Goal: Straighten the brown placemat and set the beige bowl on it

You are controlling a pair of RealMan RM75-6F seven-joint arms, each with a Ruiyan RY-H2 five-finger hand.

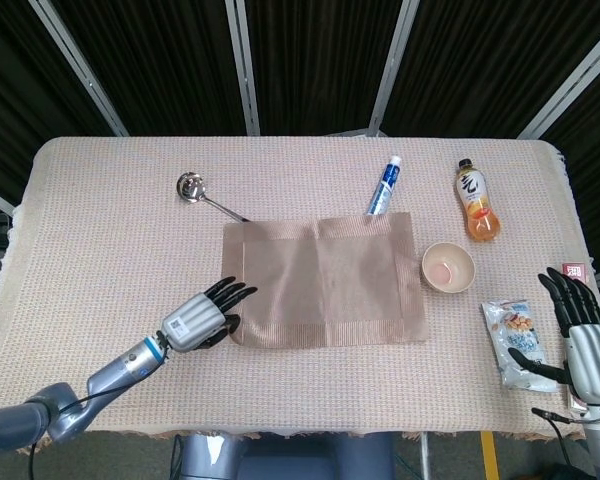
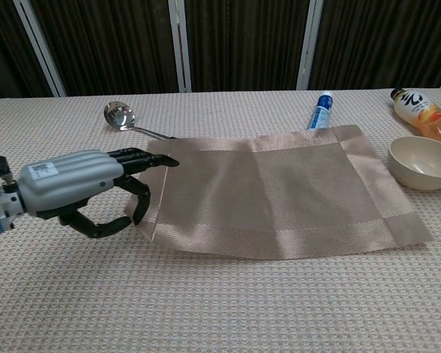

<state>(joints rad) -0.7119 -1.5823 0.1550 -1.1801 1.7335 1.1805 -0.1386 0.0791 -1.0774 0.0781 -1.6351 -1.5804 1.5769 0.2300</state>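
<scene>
The brown placemat lies nearly flat mid-table, its left near corner slightly raised. My left hand grips the mat's left edge, with the fingers over its top and the thumb curled beneath. The beige bowl stands upright on the tablecloth just right of the mat, apart from it. Over the table's right near corner my right hand hangs with fingers spread and holds nothing; the chest view does not show it.
A metal ladle lies behind the mat's left corner. A blue-and-white tube touches the mat's far edge. An orange drink bottle lies behind the bowl. A snack packet sits near the right hand.
</scene>
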